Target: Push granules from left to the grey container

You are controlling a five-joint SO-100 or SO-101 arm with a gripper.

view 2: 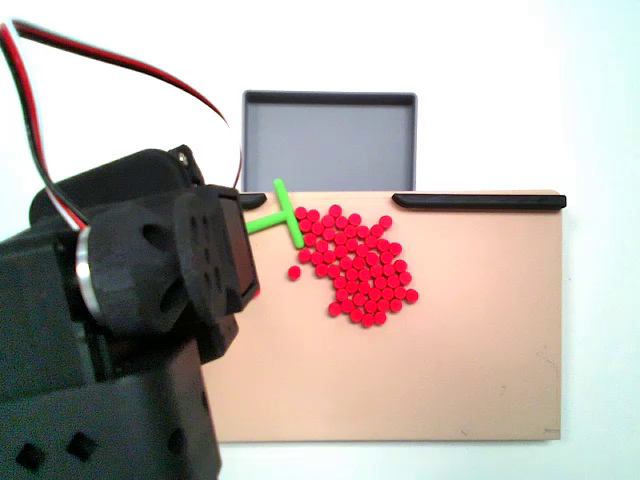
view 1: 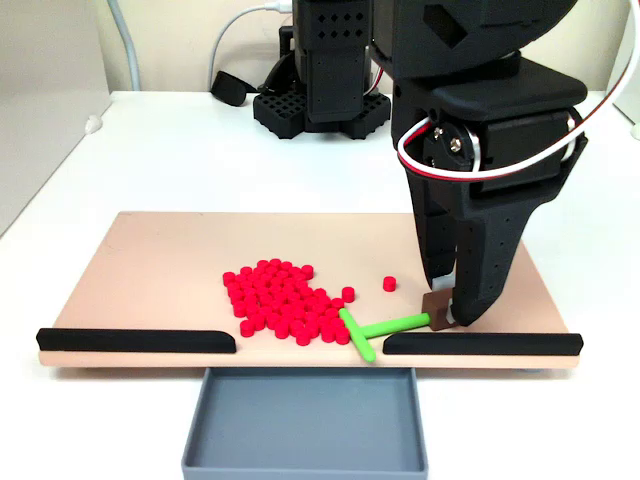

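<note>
Gripping green stick (view 1: 385, 328) (no legible markings)

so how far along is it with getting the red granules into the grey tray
Done: nothing delivered; the grey container looks empty. In hand: the gripper holds the green T-shaped stick by the brown block at the end of its stem, crossbar against the granules. Left: sweeping the pile, plus one stray granule, through the gap between the black strips.

Bright red granules (view 1: 285, 300) on a tan board (view 1: 150, 270), beside a green stick (view 1: 385, 328).

Lower centre of a fixed view: the slate-grey container (view 1: 305, 458), plain. Black strips (view 1: 135, 341) edge the board; the black gripper (view 1: 447, 312) at right carries red, white and black wires (view 1: 430, 160). The table (view 1: 180, 160) is white.
</note>
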